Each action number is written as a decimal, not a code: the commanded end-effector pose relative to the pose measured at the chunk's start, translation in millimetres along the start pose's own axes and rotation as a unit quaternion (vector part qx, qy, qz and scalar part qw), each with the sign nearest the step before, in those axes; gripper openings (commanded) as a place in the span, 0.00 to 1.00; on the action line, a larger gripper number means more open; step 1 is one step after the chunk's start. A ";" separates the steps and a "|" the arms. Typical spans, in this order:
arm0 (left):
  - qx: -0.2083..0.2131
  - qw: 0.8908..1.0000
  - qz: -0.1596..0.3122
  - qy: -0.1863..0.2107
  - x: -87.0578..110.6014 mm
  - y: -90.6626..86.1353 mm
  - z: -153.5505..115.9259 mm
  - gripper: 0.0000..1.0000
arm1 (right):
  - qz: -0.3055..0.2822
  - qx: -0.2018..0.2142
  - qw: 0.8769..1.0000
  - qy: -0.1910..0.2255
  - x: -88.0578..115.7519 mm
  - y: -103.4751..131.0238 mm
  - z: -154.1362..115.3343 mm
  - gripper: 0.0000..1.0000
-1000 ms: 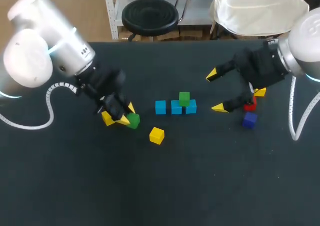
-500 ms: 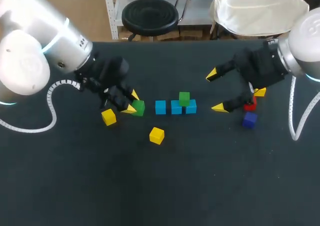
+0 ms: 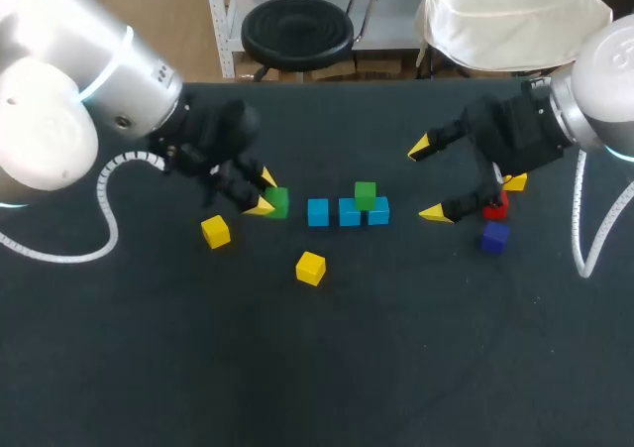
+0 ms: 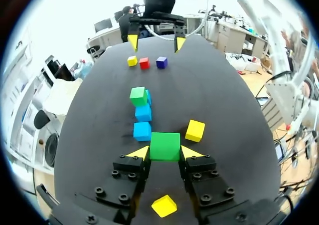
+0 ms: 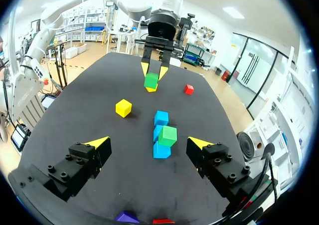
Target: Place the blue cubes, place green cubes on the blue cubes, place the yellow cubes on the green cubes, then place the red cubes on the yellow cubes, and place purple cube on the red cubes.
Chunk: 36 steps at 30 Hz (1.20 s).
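At the middle of the black table [image 3: 327,368], three blue cubes [image 3: 349,212] lie closely spaced in a left-to-right row. A green cube [image 3: 365,195] sits on top of the row's right half. Just left of the row, a second green cube [image 3: 276,202] is grasped by the left gripper [image 3: 265,193], with one yellow tip pressed to each of two opposite faces, as the left wrist view shows plainly. In that view the cube lies just short of the row's closest blue cube. The grasped cube is held clear of the table. Left of this gripper and somewhat nearer lies a yellow cube [image 3: 215,231]. Another yellow cube [image 3: 310,268] lies nearer still, in front of the row's left end and well apart from it. To the right of the row, the right gripper [image 3: 427,180] hangs with its fingers spread wide and nothing between them. Beyond it, toward the table's right side, a third yellow cube [image 3: 514,181], a red cube [image 3: 495,207] and a purple cube [image 3: 494,236] stand close together. The yellow one is farthest, the red one is in the middle, and the purple one is nearest.
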State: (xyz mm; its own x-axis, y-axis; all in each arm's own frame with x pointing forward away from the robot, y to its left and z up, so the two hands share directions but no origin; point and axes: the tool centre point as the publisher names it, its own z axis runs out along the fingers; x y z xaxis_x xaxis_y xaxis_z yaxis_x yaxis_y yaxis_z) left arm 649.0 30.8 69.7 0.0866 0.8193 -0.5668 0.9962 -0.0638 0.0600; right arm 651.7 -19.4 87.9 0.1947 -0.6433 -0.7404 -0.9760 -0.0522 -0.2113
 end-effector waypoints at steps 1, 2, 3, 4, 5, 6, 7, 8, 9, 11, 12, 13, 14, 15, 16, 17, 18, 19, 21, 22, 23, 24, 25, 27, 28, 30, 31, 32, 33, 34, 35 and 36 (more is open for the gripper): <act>0.009 1.000 -0.002 0.015 -4.9 3.0 2.1 0.00 | 0.000 0.000 1.000 -0.001 0.2 0.1 0.2 1.00; 0.011 1.000 -0.001 0.014 -5.2 3.2 2.1 0.00 | 0.000 0.000 1.000 -0.001 0.2 0.1 0.2 1.00; 0.011 1.000 -0.001 0.014 -5.2 3.2 2.1 0.00 | 0.000 0.000 1.000 -0.001 0.2 0.1 0.2 1.00; 0.011 1.000 -0.001 0.014 -5.2 3.2 2.1 0.00 | 0.000 0.000 1.000 -0.001 0.2 0.1 0.2 1.00; 0.011 1.000 -0.001 0.014 -5.2 3.2 2.1 0.00 | 0.000 0.000 1.000 -0.001 0.2 0.1 0.2 1.00; 0.011 1.000 -0.001 0.014 -5.2 3.2 2.1 0.00 | 0.000 0.000 1.000 -0.001 0.2 0.1 0.2 1.00; 0.011 1.000 -0.001 0.014 -5.2 3.2 2.1 0.00 | 0.000 0.000 1.000 -0.001 0.2 0.1 0.2 1.00; 0.011 1.000 -0.001 0.014 -5.2 3.2 2.1 0.00 | 0.000 0.000 1.000 -0.001 0.2 0.1 0.2 1.00; 0.011 1.000 -0.001 0.014 -5.2 3.2 2.1 0.00 | 0.000 0.000 1.000 -0.001 0.2 0.1 0.2 1.00; 0.011 1.000 -0.001 0.014 -5.2 3.2 2.1 0.00 | 0.000 0.000 1.000 -0.001 0.2 0.1 0.2 1.00; 0.011 1.000 -0.001 0.014 -5.2 3.2 2.1 0.00 | 0.000 0.000 1.000 -0.001 0.2 0.1 0.2 1.00; 0.011 1.000 -0.001 0.014 -5.2 3.2 2.1 0.00 | 0.000 0.000 1.000 -0.001 0.2 0.1 0.2 1.00; 0.011 1.000 -0.001 0.014 -5.2 3.2 2.1 0.00 | 0.000 0.000 1.000 -0.001 0.2 0.1 0.2 1.00; 0.011 1.000 -0.001 0.014 -5.2 3.2 2.1 0.00 | 0.000 0.000 1.000 -0.001 0.2 0.1 0.2 1.00; 0.011 1.000 -0.001 0.014 -5.2 3.2 2.1 0.00 | 0.000 0.000 1.000 -0.001 0.2 0.1 0.2 1.00; 0.011 1.000 -0.001 0.014 -5.2 3.2 2.1 0.00 | 0.000 0.000 1.000 -0.001 0.2 0.1 0.2 1.00; 0.011 1.000 -0.001 0.014 -5.2 3.2 2.1 0.00 | 0.000 0.000 1.000 -0.001 0.2 0.1 0.2 1.00; 0.011 1.000 -0.001 0.014 -5.2 3.2 2.1 0.00 | 0.000 0.000 1.000 -0.001 0.2 0.1 0.2 1.00; 0.011 1.000 -0.001 0.014 -5.2 3.2 2.1 0.00 | 0.000 0.000 1.000 -0.001 0.2 0.1 0.2 1.00; 0.011 1.000 -0.001 0.014 -5.2 3.2 2.1 0.00 | 0.000 0.000 1.000 -0.001 0.2 0.1 0.2 1.00; 0.011 1.000 -0.001 0.014 -5.2 3.2 2.1 0.00 | 0.000 0.000 1.000 -0.001 0.2 0.1 0.2 1.00; 0.011 1.000 -0.001 0.014 -5.2 3.2 2.1 0.00 | 0.000 0.000 1.000 -0.001 0.2 0.1 0.2 1.00; 0.011 1.000 -0.001 0.014 -5.2 3.2 2.1 0.00 | 0.000 0.000 1.000 -0.001 0.2 0.1 0.2 1.00; 0.010 1.000 -0.022 0.020 -6.6 7.3 3.5 0.00 | 0.000 0.000 1.000 -0.001 0.2 0.1 0.2 1.00; 0.006 0.999 -0.036 0.024 -8.0 11.2 5.3 0.00 | 0.000 0.000 1.000 -0.001 0.2 0.1 0.2 1.00; 0.003 0.997 -0.063 0.036 -11.4 16.2 7.4 0.00 | 0.000 0.000 1.000 -0.001 0.2 0.1 0.2 1.00; -0.001 0.997 -0.069 0.033 -13.4 16.9 8.2 0.00 | 0.000 0.000 1.000 -0.001 0.2 0.1 0.2 1.00; -0.006 0.997 -0.077 0.032 -15.6 17.3 8.3 0.00 | 0.000 0.000 1.000 -0.001 0.2 0.1 0.2 1.00; -0.006 0.996 -0.087 0.033 -17.6 18.1 9.1 0.00 | 0.000 0.000 1.000 -0.001 0.2 0.1 0.2 1.00; -0.004 0.996 -0.089 0.030 -19.3 18.6 9.9 0.00 | 0.000 0.000 1.000 -0.001 0.2 0.1 0.2 1.00; -0.007 0.995 -0.091 0.026 -21.5 18.2 10.6 0.00 | 0.000 0.000 1.000 -0.001 0.2 0.1 0.2 1.00; -0.008 0.995 -0.093 0.022 -23.7 17.6 11.6 0.00 | 0.000 0.000 1.000 -0.001 0.2 0.1 0.2 1.00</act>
State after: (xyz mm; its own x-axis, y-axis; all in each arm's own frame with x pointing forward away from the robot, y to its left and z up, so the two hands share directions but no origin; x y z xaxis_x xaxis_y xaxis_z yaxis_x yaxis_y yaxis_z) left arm 661.9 10.2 76.0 -0.0994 0.8387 -0.5354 0.9946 0.0997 -0.0285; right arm 651.7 -19.3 87.9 0.1948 -0.6432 -0.7405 -0.9760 -0.0523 -0.2113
